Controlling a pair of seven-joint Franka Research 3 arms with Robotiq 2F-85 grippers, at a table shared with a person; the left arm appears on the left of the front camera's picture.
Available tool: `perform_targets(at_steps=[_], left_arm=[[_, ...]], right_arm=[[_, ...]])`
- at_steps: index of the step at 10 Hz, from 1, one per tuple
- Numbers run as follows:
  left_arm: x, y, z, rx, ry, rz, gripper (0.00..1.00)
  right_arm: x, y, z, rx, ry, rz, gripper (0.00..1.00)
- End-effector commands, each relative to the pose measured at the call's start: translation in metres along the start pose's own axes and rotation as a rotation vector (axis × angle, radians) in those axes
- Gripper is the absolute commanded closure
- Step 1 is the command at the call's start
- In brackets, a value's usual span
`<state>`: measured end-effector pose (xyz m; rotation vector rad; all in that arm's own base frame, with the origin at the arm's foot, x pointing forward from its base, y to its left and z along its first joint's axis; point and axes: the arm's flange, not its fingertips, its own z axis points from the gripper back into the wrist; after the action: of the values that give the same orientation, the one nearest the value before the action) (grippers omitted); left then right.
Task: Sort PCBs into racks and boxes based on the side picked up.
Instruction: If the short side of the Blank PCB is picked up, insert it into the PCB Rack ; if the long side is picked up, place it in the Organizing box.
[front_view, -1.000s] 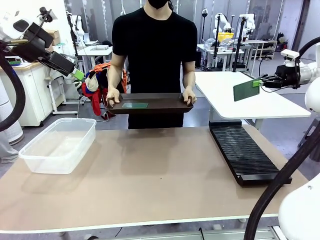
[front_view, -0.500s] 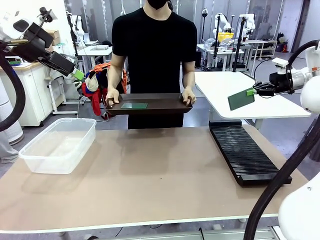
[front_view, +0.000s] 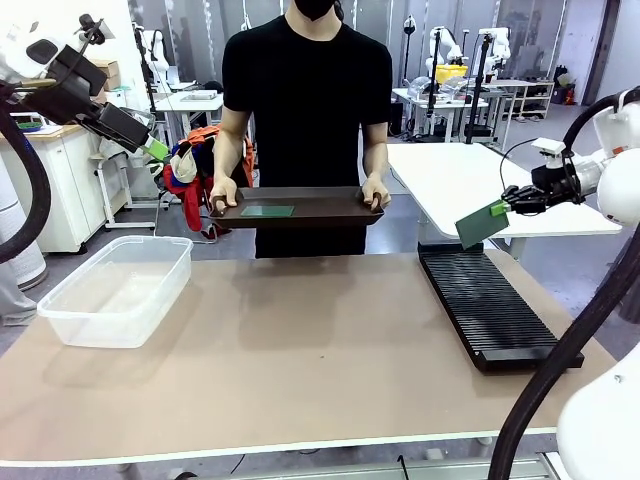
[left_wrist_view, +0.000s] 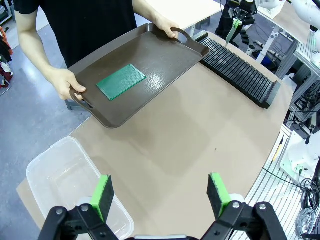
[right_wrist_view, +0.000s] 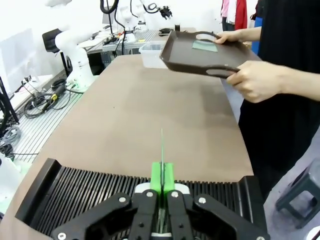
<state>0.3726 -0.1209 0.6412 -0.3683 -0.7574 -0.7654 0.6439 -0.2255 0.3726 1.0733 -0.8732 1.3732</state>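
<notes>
On the brown table, a clear tub is seen at nine o'clock and a long black slotted rack at three o'clock, well apart. High at ten o'clock, above the tub, the left gripper is shown with its green pads spread wide and nothing between them. Over the rack's far end, toward two o'clock, a green PCB is pinched at its upper edge by the right gripper, the pads pressed together on it. The board is seen tilted from the front and edge-on from the right wrist, above the slots. At twelve o'clock, beyond the table's far edge, a dark brown tray is gripped at its handles by a person, one hand at nine o'clock of it and the other hand at three. A second PCB is laid flat on it.
</notes>
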Motion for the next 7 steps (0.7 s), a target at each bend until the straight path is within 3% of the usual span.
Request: perform_targets(at_steps=[1,7], left_arm=[[-0.002,0.001,0.000,-0.011,0.002,0.003,0.00],[-0.002,0.001,0.000,-0.011,0.002,0.003,0.00]], right_arm=[[-0.015,-0.001,-0.012,-0.007,0.020,0.041,0.98],[-0.043,-0.005,-0.032,0.047,-0.022,0.089,0.98]])
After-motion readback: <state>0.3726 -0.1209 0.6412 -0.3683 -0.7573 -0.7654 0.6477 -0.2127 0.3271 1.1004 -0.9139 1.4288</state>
